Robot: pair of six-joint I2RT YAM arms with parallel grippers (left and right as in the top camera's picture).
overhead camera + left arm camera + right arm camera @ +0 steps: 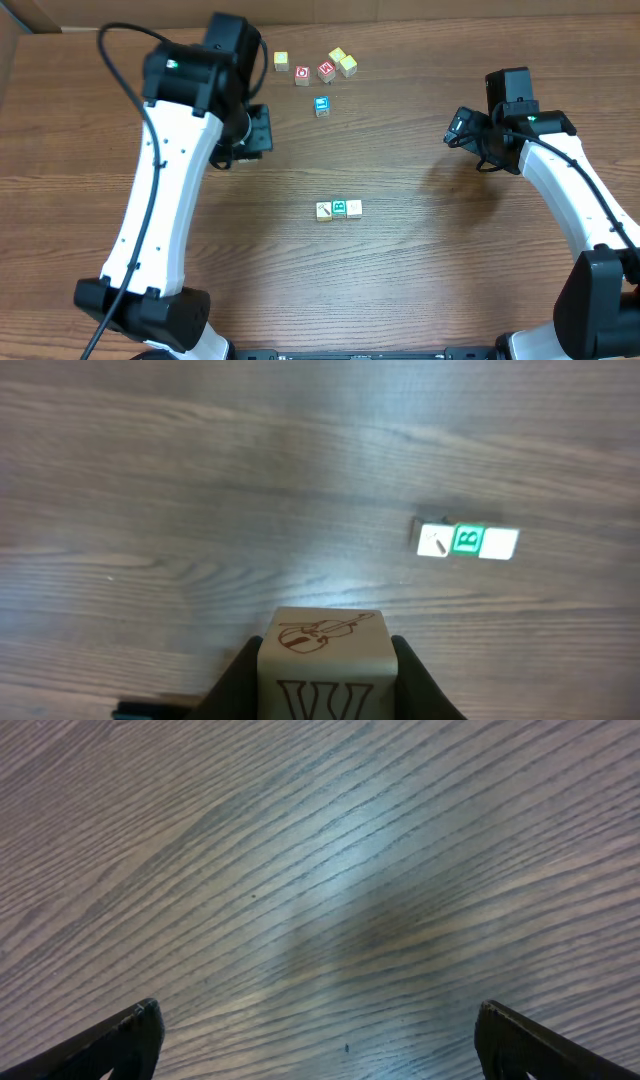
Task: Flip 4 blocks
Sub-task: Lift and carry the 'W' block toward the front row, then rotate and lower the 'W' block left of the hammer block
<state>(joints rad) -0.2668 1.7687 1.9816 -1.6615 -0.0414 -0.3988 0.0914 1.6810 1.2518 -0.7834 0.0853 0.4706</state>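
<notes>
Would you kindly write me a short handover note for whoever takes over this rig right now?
Left gripper: shut on a cream block (violin picture, letter W), held above the table.
Right gripper: open, empty, over bare tabletop.
Three blocks sit in a touching row mid-table, the middle one showing a green B.
Done: likely those three, though the pictures cannot confirm it.
Left: turn the held block and set it down, probably beside the row.

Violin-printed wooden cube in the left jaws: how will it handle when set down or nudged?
The pale wooden cube with a violin print looks rigid and probably light. Flat faces suggest it will sit, not roll; a push should slide it on the smooth wooden table.
</notes>
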